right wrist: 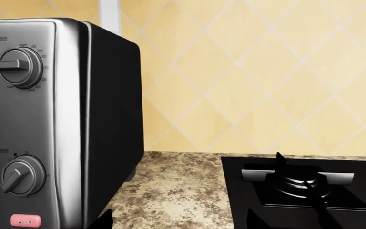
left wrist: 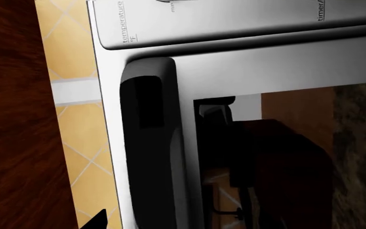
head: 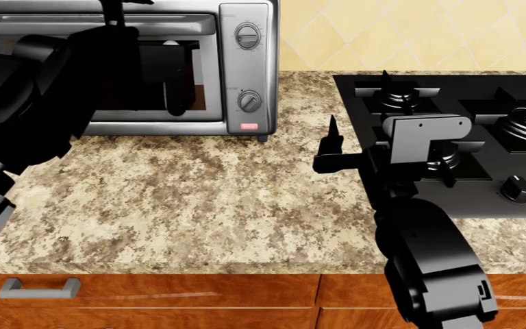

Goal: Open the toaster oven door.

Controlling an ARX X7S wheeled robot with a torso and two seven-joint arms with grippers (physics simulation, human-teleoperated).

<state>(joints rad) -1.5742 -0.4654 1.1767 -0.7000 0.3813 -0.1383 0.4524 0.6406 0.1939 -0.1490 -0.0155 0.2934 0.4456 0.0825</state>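
Note:
The toaster oven [head: 244,68] stands at the back left of the counter; its side panel also shows in the right wrist view [right wrist: 36,119]. The toaster oven door [head: 203,82] looks shut, with dark glass. My left gripper [head: 117,17] is at the door's top edge. In the left wrist view the door's bar handle [left wrist: 148,152] lies close in front between the jaws, and one fingertip [left wrist: 97,222] shows just beside it, apart from it. The gripper looks open. My right gripper [head: 359,140] is open and empty above the counter, between oven and cooktop; it also shows in its wrist view [right wrist: 177,222].
A black gas cooktop [head: 464,137] with raised grates fills the right side. The speckled stone counter [head: 199,199] lies in front of the oven. Wooden drawer fronts with a silver handle [head: 39,288] run below the front edge. A tiled wall [right wrist: 266,71] stands behind.

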